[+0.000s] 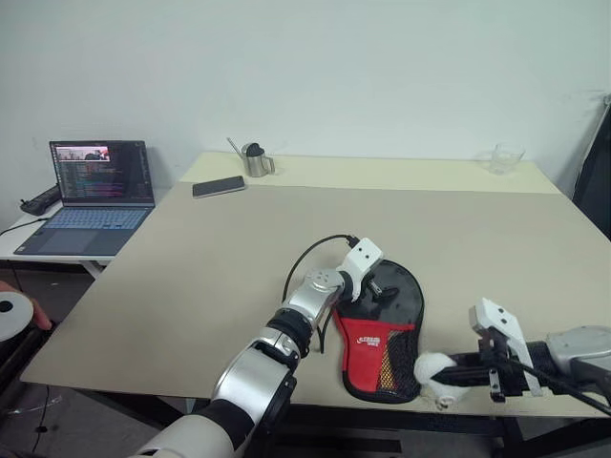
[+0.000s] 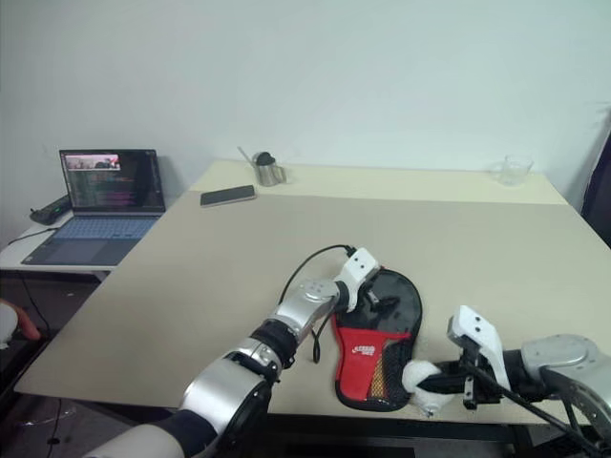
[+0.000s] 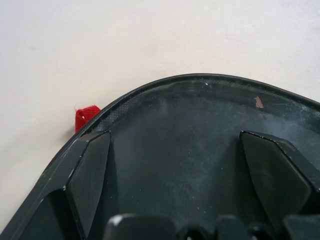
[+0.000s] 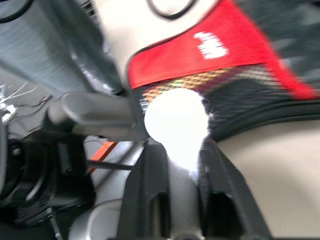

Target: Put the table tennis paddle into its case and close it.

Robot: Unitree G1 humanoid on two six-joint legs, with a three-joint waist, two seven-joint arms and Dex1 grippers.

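Note:
The case [image 1: 368, 343] lies flat near the table's front edge, its red panel with the white logo and the mesh pocket facing up at the near end. Yellow and red stripes show through the mesh [image 4: 200, 77]. Its far end is a round, smooth black face [image 1: 401, 296] inside a woven rim. I cannot tell whether that face is the paddle or the case. My left gripper [image 1: 380, 286] rests on that face, open, fingers [image 3: 90, 170] spread wide. My right gripper [image 1: 451, 372] sits at the case's near right corner, closed around the stick of a white fluffy ball [image 4: 176, 120].
The table's front edge [image 1: 191, 393] runs just below the case. A black cable [image 1: 304, 260] loops from my left wrist over the table. Far back stand a metal cup [image 1: 255, 160], a phone [image 1: 219, 186] and a glass [image 1: 504, 157]. A laptop [image 1: 91, 196] sits on a side table to the left.

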